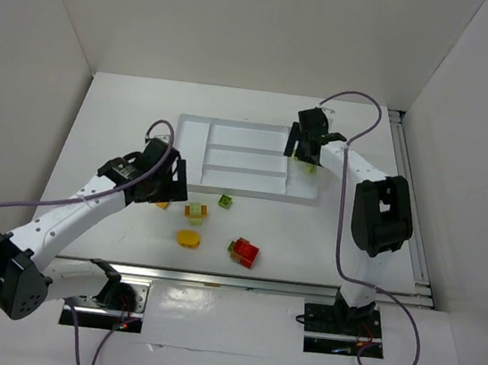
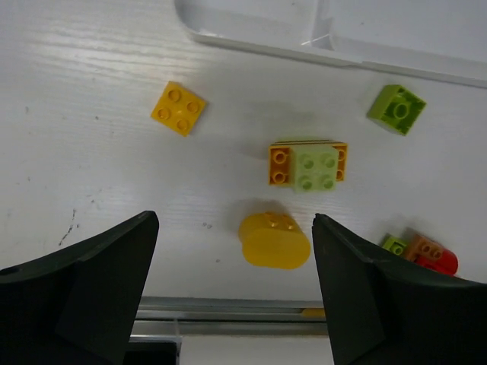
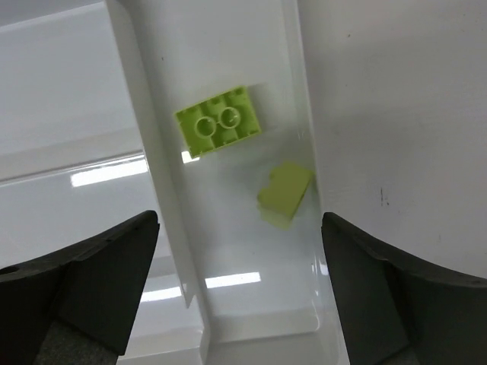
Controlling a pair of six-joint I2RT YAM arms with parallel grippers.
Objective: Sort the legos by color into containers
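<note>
right gripper: jaws spread wide, nothing between them, hanging over the right end section of the tray
under right gripper: 2 lime bricks in that end section; one lies upside down, the other is tipped on its side against the outer wall, and they lie near each other without touching
left gripper: jaws wide apart, empty, over the loose pieces in front of the tray's near wall
between left jaws: 1 yellow round piece on the table
further out, left wrist view: 1 orange-and-lime stack, lime on top; 1 yellow-orange square brick off to the side; 1 single lime brick near the tray wall
edge of view: 1 red cluster with an orange and a lime bit joined on; can't count its pieces exactly
tray slots: the 3 long middle slots are white inside in the top view
table: white, faint wood grain, a few dark scuffs
rail: metal strip along the near edge, with both arm bases there
walls: plain white panels on three sides
cables: purple, 1 looping off each arm
</note>
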